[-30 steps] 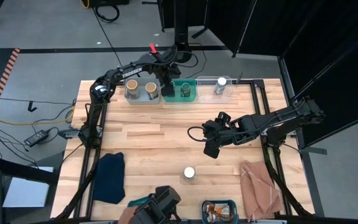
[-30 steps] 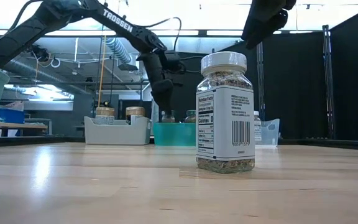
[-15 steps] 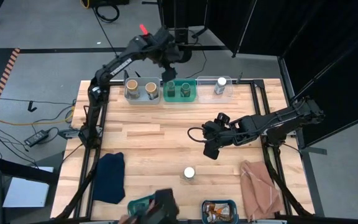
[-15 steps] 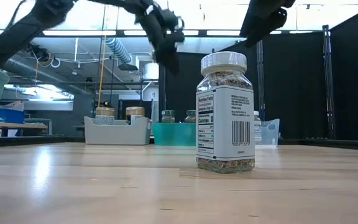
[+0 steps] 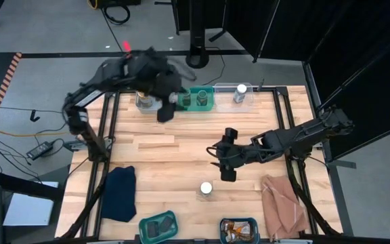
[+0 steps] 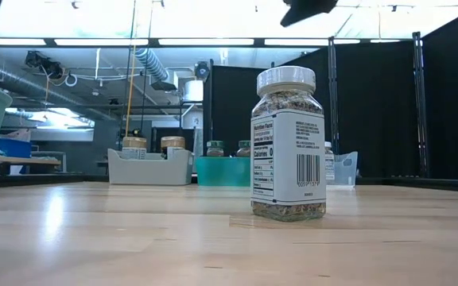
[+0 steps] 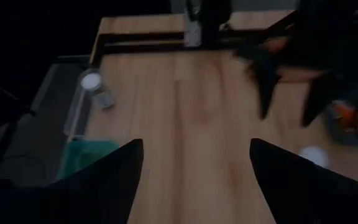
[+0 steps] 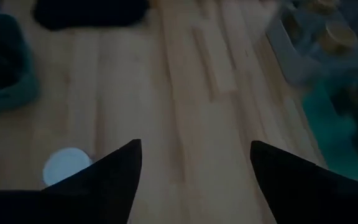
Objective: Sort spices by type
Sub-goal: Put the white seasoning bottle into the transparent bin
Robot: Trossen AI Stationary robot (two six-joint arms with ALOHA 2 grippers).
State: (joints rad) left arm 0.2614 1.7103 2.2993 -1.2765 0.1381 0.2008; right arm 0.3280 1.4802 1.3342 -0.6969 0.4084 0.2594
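A white-topped spice jar (image 5: 206,188) stands upright on its base on the bare wood; it looms large in the low view (image 6: 289,143). My right gripper (image 5: 226,172) hovers open just far-right of it, and its wrist view shows the jar's lid (image 8: 66,167) past the fingers. My left gripper (image 5: 164,110) hangs open in the air near the grey bin (image 5: 148,101), which holds two tan-topped jars. Two green-topped jars sit in the teal bin (image 5: 198,99). Another white-topped jar (image 5: 241,89) stands in the clear bin.
Along the near edge sit a teal bin with dark boxes (image 5: 157,226) and one with brown packets (image 5: 238,229). A dark blue cloth (image 5: 120,193) lies near left and a pinkish-brown cloth (image 5: 283,196) near right. Bare wood stretches across the table's middle.
My left gripper rose out of the teal bin at the far edge, ending high in the air near the grey bin. My right gripper drifted a little toward the near edge, closer to the lone white-topped jar. No jar has moved.
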